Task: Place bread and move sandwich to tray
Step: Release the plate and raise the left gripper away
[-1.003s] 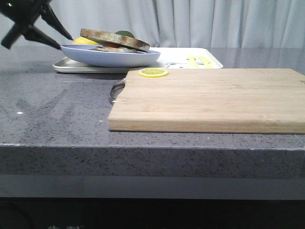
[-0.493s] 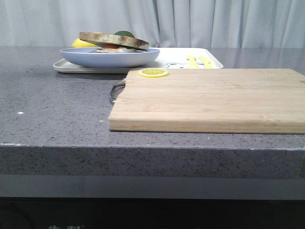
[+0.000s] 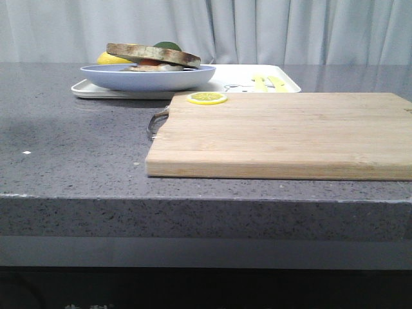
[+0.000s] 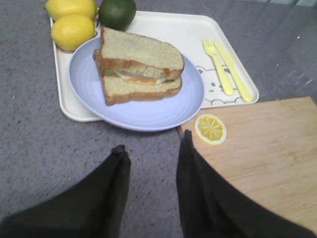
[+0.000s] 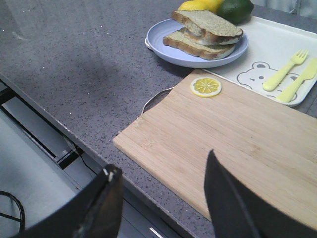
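Observation:
The sandwich (image 3: 154, 56) sits on the round pale-blue plate (image 3: 148, 78), which rests on the left part of the white tray (image 3: 251, 80) at the back left. The bread (image 4: 141, 49) lies as the top slice over the fried egg and the lower slice. My left gripper (image 4: 152, 142) is open and empty, hovering over the grey counter just short of the plate (image 4: 143, 113). My right gripper (image 5: 162, 162) is open and empty above the front edge of the counter, far from the sandwich (image 5: 205, 29). Neither gripper shows in the front view.
A wooden cutting board (image 3: 283, 132) fills the centre-right, with a lemon slice (image 3: 206, 98) on its far left corner. Two lemons (image 4: 72, 22) and an avocado (image 4: 117, 12) sit on the tray behind the plate. A yellow fork and knife (image 4: 225, 69) lie on the tray's bear print.
The left gripper, seen a second ago at the upper left beside the plate, has drawn out of the front view. Plate, sandwich and tray have not moved.

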Robot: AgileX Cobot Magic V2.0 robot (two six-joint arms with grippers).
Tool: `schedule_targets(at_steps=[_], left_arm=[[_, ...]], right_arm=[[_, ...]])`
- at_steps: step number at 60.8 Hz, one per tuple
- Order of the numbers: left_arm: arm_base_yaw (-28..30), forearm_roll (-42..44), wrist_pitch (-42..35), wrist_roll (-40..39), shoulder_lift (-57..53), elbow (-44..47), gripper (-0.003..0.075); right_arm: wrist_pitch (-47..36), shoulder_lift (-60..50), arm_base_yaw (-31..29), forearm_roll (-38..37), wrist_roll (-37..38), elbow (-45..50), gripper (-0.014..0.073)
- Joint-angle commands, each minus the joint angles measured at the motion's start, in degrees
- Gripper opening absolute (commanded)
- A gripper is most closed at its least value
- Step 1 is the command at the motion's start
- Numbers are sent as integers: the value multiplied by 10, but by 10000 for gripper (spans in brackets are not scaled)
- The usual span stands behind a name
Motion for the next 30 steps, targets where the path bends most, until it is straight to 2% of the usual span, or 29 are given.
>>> schedule_targets(at_steps=[1, 18, 30], left_arm=[[-5, 6, -58, 8, -61, 44, 238], [-5, 68, -88, 8, -226, 220, 238], [-5, 79, -110, 8, -345, 290, 238]], right_arm=[[-38, 1, -3, 10, -8, -15, 402], [-38, 1, -3, 10, -8, -15, 402], [-38, 1, -3, 10, -8, -15, 402]])
